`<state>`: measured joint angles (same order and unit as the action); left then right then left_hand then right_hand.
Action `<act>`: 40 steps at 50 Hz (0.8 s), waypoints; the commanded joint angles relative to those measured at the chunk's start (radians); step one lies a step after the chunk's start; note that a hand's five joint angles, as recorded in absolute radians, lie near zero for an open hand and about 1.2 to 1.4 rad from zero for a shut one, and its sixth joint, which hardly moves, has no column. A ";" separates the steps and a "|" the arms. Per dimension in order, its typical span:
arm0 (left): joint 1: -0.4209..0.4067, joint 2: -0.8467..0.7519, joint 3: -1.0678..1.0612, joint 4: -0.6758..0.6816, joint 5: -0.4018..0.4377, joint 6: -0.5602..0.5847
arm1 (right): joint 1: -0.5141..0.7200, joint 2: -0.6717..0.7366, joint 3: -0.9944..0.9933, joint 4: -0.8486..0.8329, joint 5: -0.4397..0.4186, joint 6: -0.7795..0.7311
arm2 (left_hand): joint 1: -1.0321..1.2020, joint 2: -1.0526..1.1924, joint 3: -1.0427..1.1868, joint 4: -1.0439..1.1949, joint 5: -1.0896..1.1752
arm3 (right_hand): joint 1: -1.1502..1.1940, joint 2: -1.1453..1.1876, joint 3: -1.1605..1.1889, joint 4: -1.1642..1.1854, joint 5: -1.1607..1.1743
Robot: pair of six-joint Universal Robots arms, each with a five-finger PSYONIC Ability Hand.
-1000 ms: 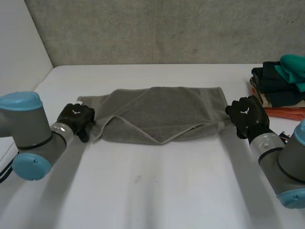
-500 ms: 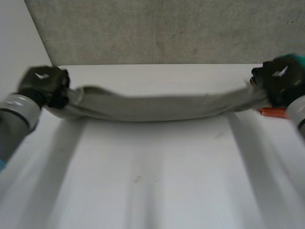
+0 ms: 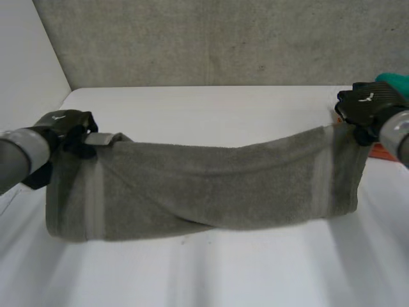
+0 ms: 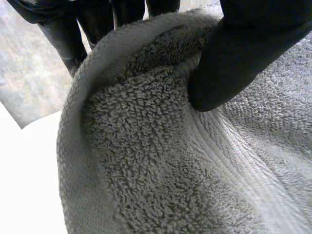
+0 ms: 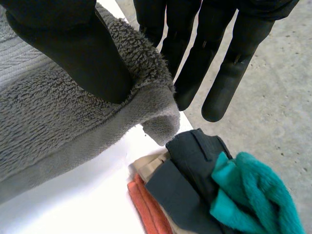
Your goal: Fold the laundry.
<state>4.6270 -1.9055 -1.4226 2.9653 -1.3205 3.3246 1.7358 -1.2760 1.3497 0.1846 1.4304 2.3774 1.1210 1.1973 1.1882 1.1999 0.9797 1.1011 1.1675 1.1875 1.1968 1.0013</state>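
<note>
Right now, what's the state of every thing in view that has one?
Grey terry towel: held up, spread between both hands, hanging, top edge sagging mid-span.
Left hand: shut on the towel's upper corner, thumb pinching it.
Right hand: shut on the opposite upper corner.
Pile of dark, teal, orange and beige clothes: stacked on the white table, beside the right hand, untouched.

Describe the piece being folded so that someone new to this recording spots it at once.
On the white table, look between the two black hands: the left hand and the right hand each pinch an upper corner of the grey towel, which hangs stretched between them. Unlike the dark, teal and orange cloths piled beside the right hand, it is plain grey terry, held up rather than stacked.
</note>
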 commanded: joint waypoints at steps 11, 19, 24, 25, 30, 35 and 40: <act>-0.126 -0.216 0.590 0.495 -0.146 -0.020 | 0.108 0.172 -0.242 -1.049 0.148 0.049 | 0.275 0.199 0.208 0.196 0.242 | 0.295 0.229 0.209 0.199 0.220; -0.122 -0.216 0.449 0.548 -0.137 -0.020 | 0.105 0.164 -0.110 -0.973 0.108 0.115 | 0.275 0.199 0.208 0.196 0.242 | 0.295 0.229 0.209 0.199 0.220; -0.113 -0.219 0.289 0.554 -0.132 -0.016 | 0.094 0.167 -0.001 -0.924 0.084 0.146 | 0.275 0.199 0.208 0.196 0.242 | 0.295 0.229 0.209 0.199 0.220; -0.113 -0.222 0.265 0.555 -0.131 -0.016 | 0.093 0.168 0.015 -0.913 0.076 0.151 | 0.275 0.199 0.208 0.196 0.242 | 0.295 0.229 0.209 0.199 0.220; -0.109 -0.237 0.096 0.558 -0.099 -0.013 | 0.083 0.205 0.157 -0.838 -0.007 0.149 | 0.275 0.199 0.208 0.196 0.242 | 0.295 0.229 0.209 0.199 0.220; -0.109 -0.293 -0.007 0.555 -0.085 -0.007 | 0.082 0.254 0.247 -0.804 -0.053 0.135 | 0.275 0.199 0.208 0.196 0.242 | 0.295 0.229 0.209 0.199 0.220; -0.111 -0.296 -0.081 0.549 -0.086 0.022 | 0.082 0.251 0.331 -0.798 -0.064 0.132 | 0.180 0.103 0.113 0.101 0.147 | 0.295 0.229 0.209 0.199 0.220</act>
<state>4.5174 -2.1826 -1.4205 3.5199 -1.4091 3.3191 1.8172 -1.0358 1.5915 -0.6230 1.3863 2.5178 1.1210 1.1974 1.1882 1.2003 0.9797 1.1011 1.1675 1.1911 1.1969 1.0074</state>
